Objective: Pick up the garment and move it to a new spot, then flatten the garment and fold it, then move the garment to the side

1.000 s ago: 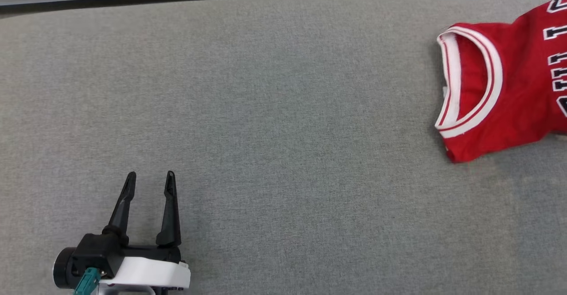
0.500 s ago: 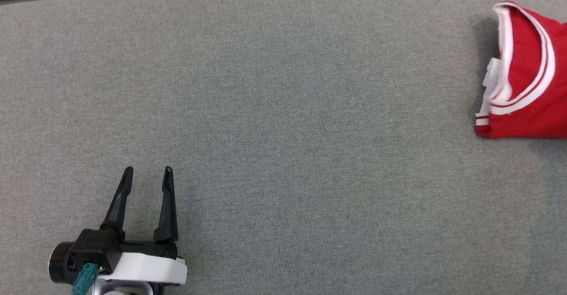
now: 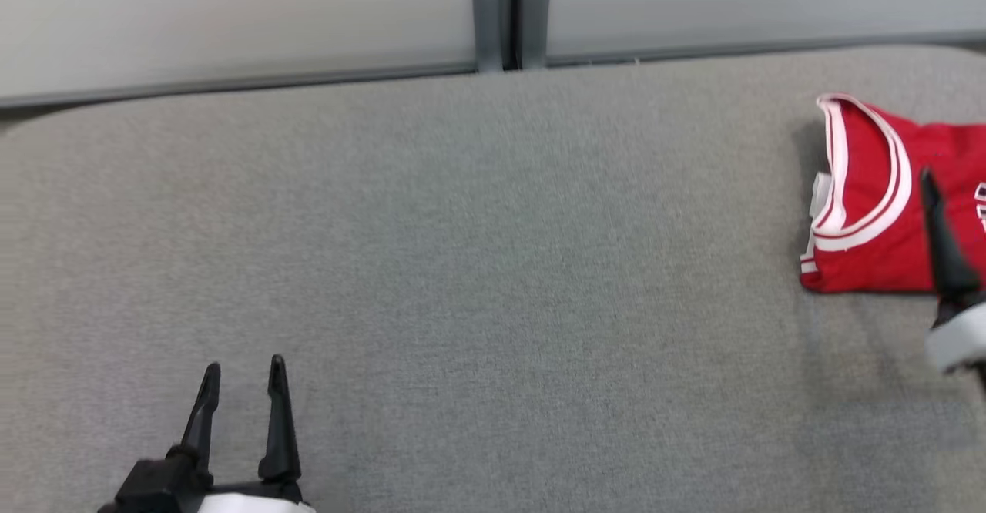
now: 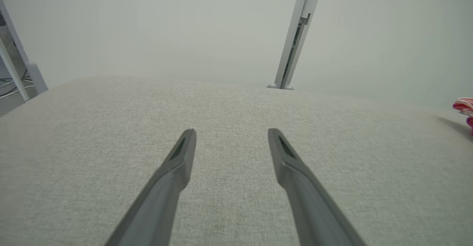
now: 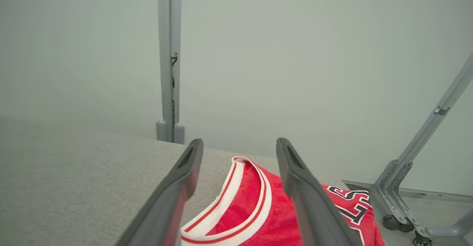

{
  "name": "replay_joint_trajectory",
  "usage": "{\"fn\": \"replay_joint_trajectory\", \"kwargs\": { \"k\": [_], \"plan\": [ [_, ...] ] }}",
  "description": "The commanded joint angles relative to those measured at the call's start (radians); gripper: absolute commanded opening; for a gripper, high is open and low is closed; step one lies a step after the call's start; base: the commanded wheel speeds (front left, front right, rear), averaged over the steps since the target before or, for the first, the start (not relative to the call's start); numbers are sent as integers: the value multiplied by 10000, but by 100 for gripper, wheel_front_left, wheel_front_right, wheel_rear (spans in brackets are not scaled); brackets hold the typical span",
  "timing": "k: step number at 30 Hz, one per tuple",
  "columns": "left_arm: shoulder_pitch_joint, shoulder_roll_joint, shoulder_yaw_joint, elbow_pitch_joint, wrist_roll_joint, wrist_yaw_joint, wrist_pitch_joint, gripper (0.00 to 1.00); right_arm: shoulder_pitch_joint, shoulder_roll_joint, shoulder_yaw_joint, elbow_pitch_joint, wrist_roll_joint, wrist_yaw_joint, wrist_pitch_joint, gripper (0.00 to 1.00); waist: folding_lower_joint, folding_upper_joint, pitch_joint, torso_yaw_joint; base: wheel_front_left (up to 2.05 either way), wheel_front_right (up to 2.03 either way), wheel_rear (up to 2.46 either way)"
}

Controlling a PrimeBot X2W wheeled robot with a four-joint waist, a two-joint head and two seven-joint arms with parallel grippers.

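Observation:
The garment (image 3: 866,228) is a red jersey with a white-trimmed collar, lying bunched on the grey table (image 3: 493,266) at the far right. One dark finger (image 3: 941,243) of my right gripper stands in front of it at the picture's right edge. In the right wrist view the right gripper (image 5: 239,142) is open above the garment (image 5: 251,209), with nothing between its fingers. My left gripper (image 3: 243,370) is open and empty at the lower left, far from the garment. In the left wrist view the left gripper (image 4: 232,132) hovers over bare table, and the garment's edge (image 4: 463,107) peeks in at the far right.
A pale wall with a grey post (image 3: 504,12) runs behind the table's back edge. The table's right end lies just beyond the garment. Past that end, grey metal frame legs (image 5: 425,164) stand on the floor. Bare cloth stretches between the two grippers.
The head camera has tilted, so the whole picture has shifted. The garment's collar end looks more bunched than a second ago. A right gripper finger now shows at the right edge. The left gripper stays open.

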Motion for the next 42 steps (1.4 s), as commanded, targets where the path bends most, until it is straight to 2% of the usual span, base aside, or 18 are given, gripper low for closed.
{"fn": "replay_joint_trajectory", "kwargs": {
  "k": [1,5,12,15,18,23,25,42],
  "plan": [
    [88,41,28,-17,-69,73,6,100,254,54,-12,-69,-6,-4,-123,100,-1,-1,-710,384,0,0,0],
    [623,39,191,-35,-210,424,6,100,1850,872,78,-463,-208,-4,-791,100,-1,-1,-1410,766,0,0,0],
    [1186,47,346,337,-142,583,6,100,3977,2250,140,-576,-822,-4,-1211,100,-1,-1,-2174,1404,0,0,0],
    [1292,35,381,547,-81,463,6,100,4578,2776,82,-926,-1063,-4,-1207,100,-1,-1,-2306,1522,0,0,0],
    [1337,36,272,787,-29,246,4,100,5020,3041,91,-1125,-1259,-4,-1207,100,-1,-1,-2406,1585,0,0,0],
    [1164,42,6,995,-70,-632,6,100,5420,3285,-302,-1353,-1336,-4,-1209,100,-1,-1,-2462,1590,0,0,0],
    [1103,44,-7,1059,-80,-832,6,100,5518,3328,-395,-1374,-1390,-4,-1210,100,-1,-1,-2453,1523,0,0,0],
    [1078,39,21,1291,-80,-943,4,100,5575,3342,-486,-1401,-1033,-4,-1212,100,-1,-1,-2565,1139,0,0,0]
  ]
}}
